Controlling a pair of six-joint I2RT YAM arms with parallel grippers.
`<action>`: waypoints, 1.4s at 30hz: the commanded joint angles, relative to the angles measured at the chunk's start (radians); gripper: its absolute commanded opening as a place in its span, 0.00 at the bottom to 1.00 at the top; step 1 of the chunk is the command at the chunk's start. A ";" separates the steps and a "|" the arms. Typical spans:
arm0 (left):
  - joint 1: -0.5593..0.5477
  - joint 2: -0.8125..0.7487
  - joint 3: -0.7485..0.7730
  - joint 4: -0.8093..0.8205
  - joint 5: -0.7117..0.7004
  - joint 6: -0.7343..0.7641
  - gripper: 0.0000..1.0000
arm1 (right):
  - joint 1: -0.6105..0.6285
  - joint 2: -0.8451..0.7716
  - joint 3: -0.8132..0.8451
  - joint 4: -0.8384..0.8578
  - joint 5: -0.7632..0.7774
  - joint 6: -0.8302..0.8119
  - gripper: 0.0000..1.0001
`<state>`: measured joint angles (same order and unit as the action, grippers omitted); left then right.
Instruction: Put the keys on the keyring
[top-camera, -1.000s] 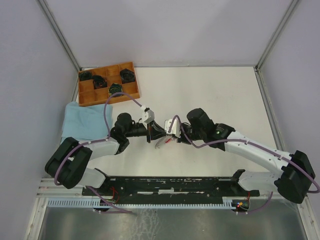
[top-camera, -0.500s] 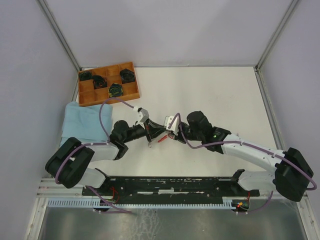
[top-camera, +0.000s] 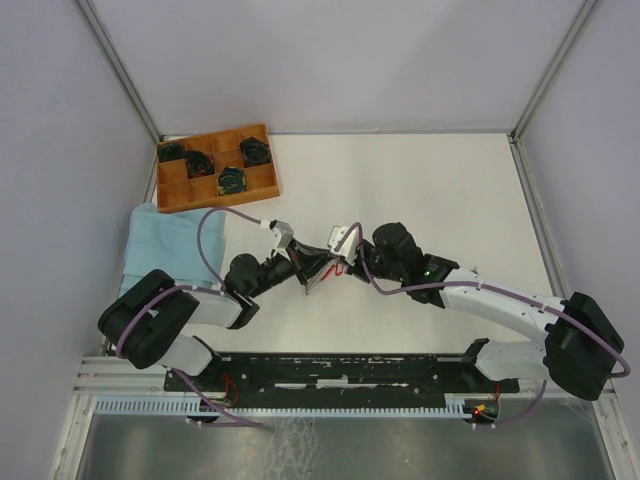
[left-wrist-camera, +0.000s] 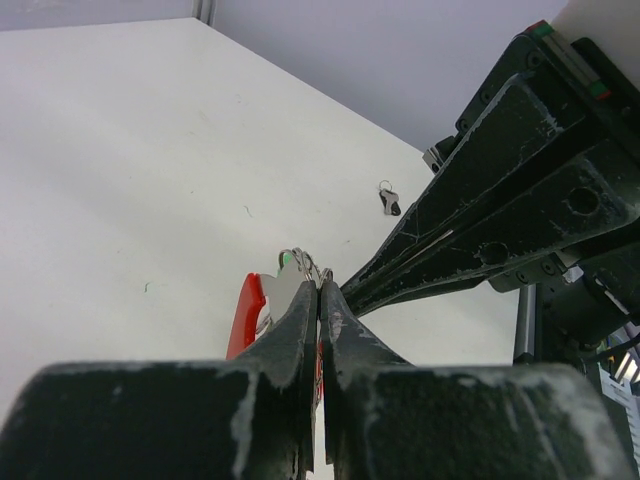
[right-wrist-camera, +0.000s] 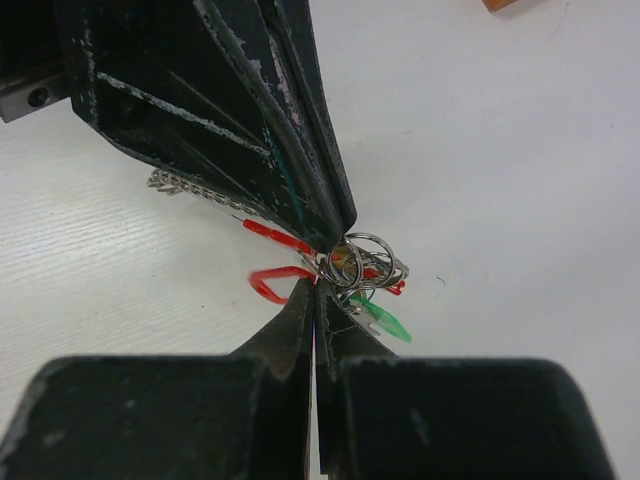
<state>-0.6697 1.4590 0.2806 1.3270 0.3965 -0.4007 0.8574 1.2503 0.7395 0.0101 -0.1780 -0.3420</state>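
Note:
The keyring (right-wrist-camera: 365, 255), a cluster of small metal rings with a red loop strap (right-wrist-camera: 275, 282) and a silver chain (right-wrist-camera: 195, 188), hangs between both grippers above the table. A green-headed key (right-wrist-camera: 385, 322) dangles from it. My left gripper (top-camera: 316, 272) is shut on the bundle, with the red strap (left-wrist-camera: 245, 315) beside its fingers. My right gripper (top-camera: 338, 262) is shut tip to tip against it on the same cluster. A small loose key (left-wrist-camera: 388, 200) with a dark head lies on the table beyond. What exactly sits between each pair of pads is hidden.
A wooden tray (top-camera: 262, 180) with dark round coils stands at the far left. A light blue cloth (top-camera: 165, 245) lies left of the left arm. White table (top-camera: 430, 190) stretches to the right and back.
The left wrist has swung toward the near edge, so its gripper now points up-right. The right gripper has shifted slightly left. Both have stayed shut on the bundle.

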 joint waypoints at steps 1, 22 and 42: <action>-0.021 -0.032 -0.007 0.103 -0.024 -0.033 0.03 | 0.008 -0.012 0.035 0.045 0.030 -0.018 0.01; -0.050 0.075 -0.053 0.229 -0.147 -0.066 0.03 | -0.026 0.045 0.103 0.155 -0.068 0.060 0.01; -0.048 -0.238 -0.020 -0.294 -0.354 0.253 0.22 | -0.115 0.089 0.089 0.117 -0.072 0.119 0.01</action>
<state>-0.7158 1.2762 0.2459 1.0653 0.1120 -0.2390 0.7639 1.3205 0.7929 0.0677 -0.2501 -0.2565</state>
